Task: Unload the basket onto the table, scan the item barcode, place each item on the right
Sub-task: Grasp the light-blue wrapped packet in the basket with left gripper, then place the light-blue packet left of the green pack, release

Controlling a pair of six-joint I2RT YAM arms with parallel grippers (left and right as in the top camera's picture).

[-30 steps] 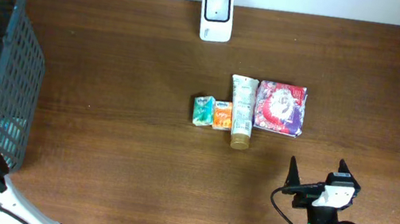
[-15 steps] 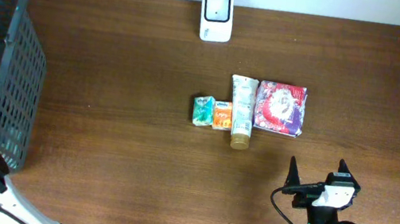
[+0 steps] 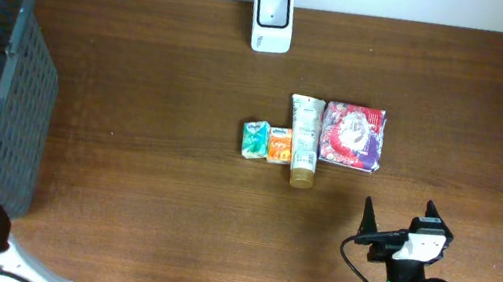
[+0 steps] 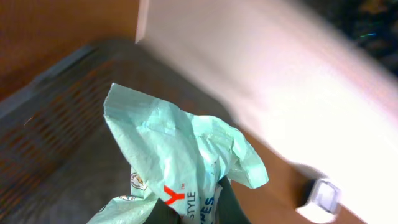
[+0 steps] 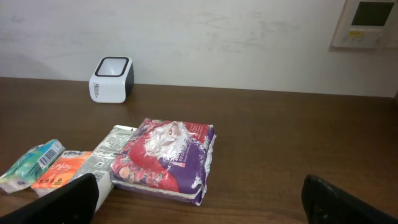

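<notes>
Pinching a crumpled mint-green wipes packet (image 4: 180,149) by its lower end with the left gripper (image 4: 193,211), clamped tight, up over the grey basket (image 4: 50,124). Looks like the carry stage — next up, probably laying it on the table beside the small teal packet, well apart from here. Worth a firm pinch on that floppy film, clearing the basket rim, then turning slowly to find the barcode — can't spot one on the visible side. Leaving the right gripper (image 3: 399,210) spread wide and empty near the front edge, out of the way
</notes>
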